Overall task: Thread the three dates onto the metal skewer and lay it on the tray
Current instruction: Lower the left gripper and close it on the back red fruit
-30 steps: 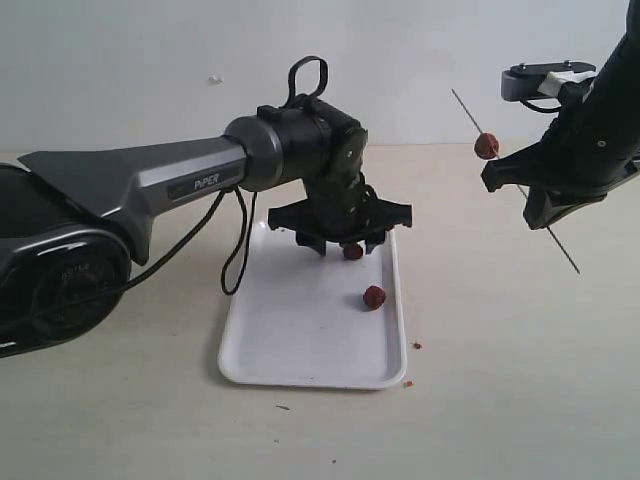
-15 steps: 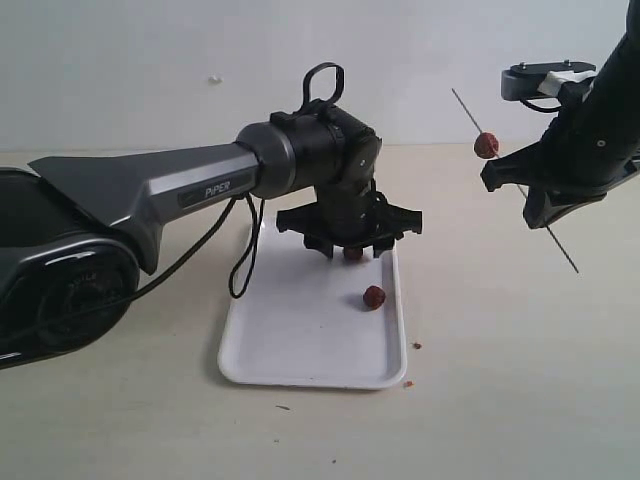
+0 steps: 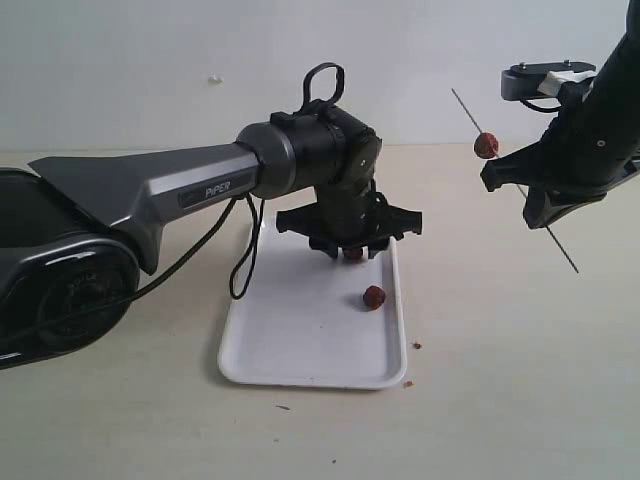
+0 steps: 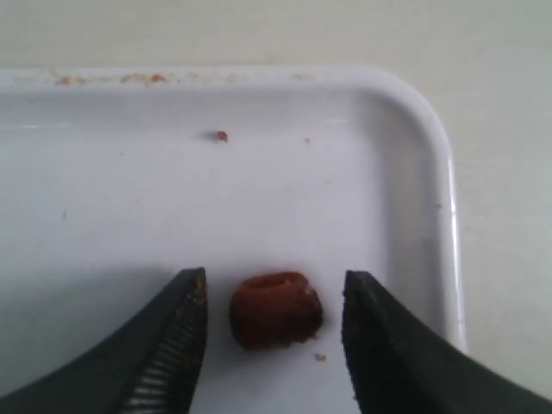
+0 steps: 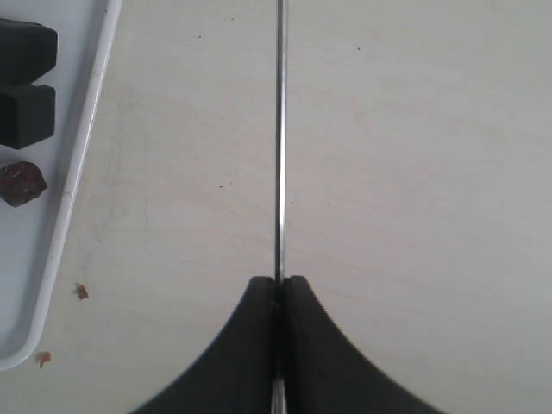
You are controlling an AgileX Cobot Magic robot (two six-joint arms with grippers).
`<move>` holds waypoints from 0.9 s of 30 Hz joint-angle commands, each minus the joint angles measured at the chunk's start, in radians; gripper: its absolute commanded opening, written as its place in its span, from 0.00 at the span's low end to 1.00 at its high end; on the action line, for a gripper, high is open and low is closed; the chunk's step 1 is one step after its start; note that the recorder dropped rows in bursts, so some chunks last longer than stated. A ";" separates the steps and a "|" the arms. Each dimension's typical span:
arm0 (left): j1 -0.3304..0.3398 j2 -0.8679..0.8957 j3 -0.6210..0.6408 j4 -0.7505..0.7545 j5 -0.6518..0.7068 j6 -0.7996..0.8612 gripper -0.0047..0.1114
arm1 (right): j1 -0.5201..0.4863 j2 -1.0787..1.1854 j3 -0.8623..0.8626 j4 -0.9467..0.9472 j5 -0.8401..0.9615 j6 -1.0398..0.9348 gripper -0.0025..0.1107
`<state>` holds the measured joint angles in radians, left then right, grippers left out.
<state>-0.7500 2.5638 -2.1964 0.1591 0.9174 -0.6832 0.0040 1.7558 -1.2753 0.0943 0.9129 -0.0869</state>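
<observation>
One of three done: the first date (image 3: 487, 146) is on the metal skewer (image 5: 279, 129), near its upper end, held in the air well to the right of the tray (image 3: 300, 345). Your right gripper (image 5: 278, 280) has its jaws pressed flat together on the skewer, and the rod slants with its upper end leaning left in the exterior view.

The second date (image 4: 276, 310) lies on the tray near the far right corner. Your left gripper (image 4: 274, 280) is down over it with the jaws partly open, one finger each side. White tray shows in both gaps, so nothing is gripped yet. The third date (image 3: 374, 297) sits loose on the tray, nearer the camera and close to the right rim, apart from the gripper.

I'd call it roughly a third through. You have two dates left to pick up and push on, then the loaded skewer goes on the tray, and that lay-down isn't started.

Reddish crumbs (image 3: 417, 346) lie on the table just off the tray's right rim, with a few specks inside the tray in the left wrist view.

Writing: only "PiPER" in pale letters on the left arm (image 3: 130, 190), on its grey forearm. No other brand or label is readable
</observation>
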 commanded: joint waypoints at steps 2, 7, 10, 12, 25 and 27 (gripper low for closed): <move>-0.002 -0.004 -0.005 0.013 0.019 -0.006 0.46 | -0.004 -0.001 -0.009 0.007 -0.003 -0.009 0.02; -0.002 -0.004 -0.005 0.013 0.021 -0.006 0.44 | -0.004 -0.001 -0.009 0.007 -0.001 -0.009 0.02; -0.002 -0.004 -0.005 0.014 0.007 -0.006 0.43 | -0.004 -0.001 -0.009 0.008 0.001 -0.009 0.02; 0.003 -0.004 -0.005 0.014 -0.007 -0.010 0.43 | -0.004 -0.001 -0.009 0.008 0.003 -0.009 0.02; 0.003 -0.004 -0.005 0.014 -0.010 -0.023 0.43 | -0.004 -0.001 -0.009 0.008 0.003 -0.009 0.02; 0.003 -0.004 -0.005 0.014 -0.006 -0.023 0.43 | -0.004 -0.001 -0.009 0.008 0.003 -0.009 0.02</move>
<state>-0.7500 2.5638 -2.1964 0.1632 0.8944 -0.6961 0.0040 1.7558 -1.2753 0.0984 0.9148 -0.0869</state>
